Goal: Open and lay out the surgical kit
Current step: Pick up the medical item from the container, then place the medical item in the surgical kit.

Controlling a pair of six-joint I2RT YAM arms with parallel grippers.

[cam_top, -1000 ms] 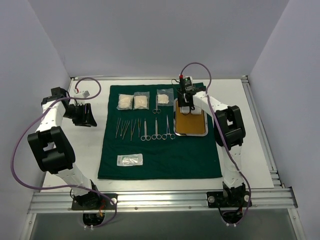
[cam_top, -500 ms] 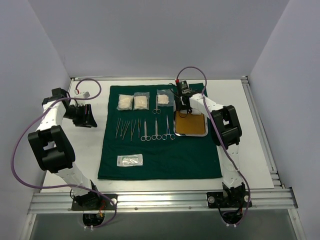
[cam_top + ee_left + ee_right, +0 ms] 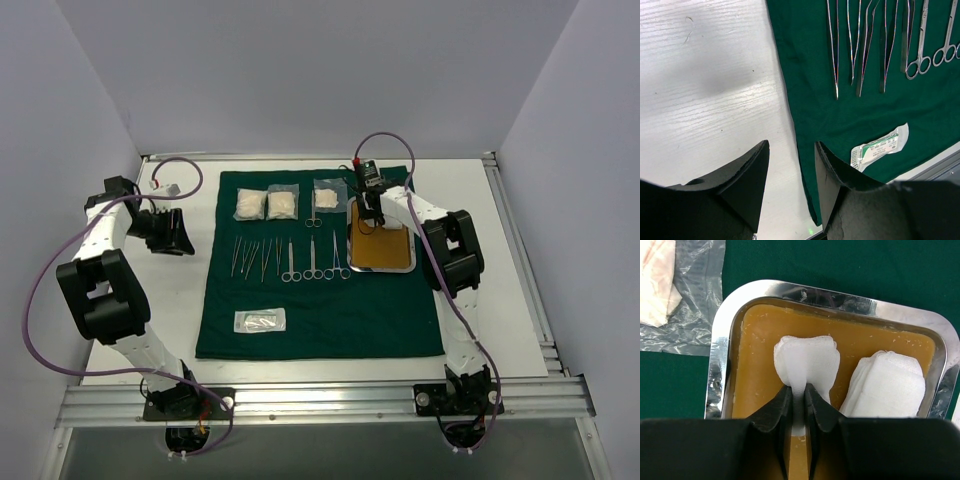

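Observation:
The surgical kit lies spread on a dark green cloth (image 3: 320, 300). A row of forceps and scissors (image 3: 290, 258) runs across its middle. The steel tray (image 3: 382, 270) stands at its right. In the right wrist view, my right gripper (image 3: 798, 389) is shut on a white gauze pad (image 3: 807, 360) inside the tray (image 3: 720, 365), and the pad bunches between the fingers. A second gauze pad (image 3: 887, 385) lies beside it to the right. My left gripper (image 3: 791, 145) hangs open over the white table at the cloth's left edge (image 3: 810, 100), holding nothing.
Bagged gauze packets (image 3: 266, 204) line the cloth's far edge, and another (image 3: 326, 197) lies left of the tray. A clear sealed packet (image 3: 260, 320) rests near the cloth's front left. A metal rail (image 3: 320, 398) borders the near table edge, and white walls enclose the sides.
My right gripper has moved down into the tray and shut on the gauze pad. The left arm has stayed in place.

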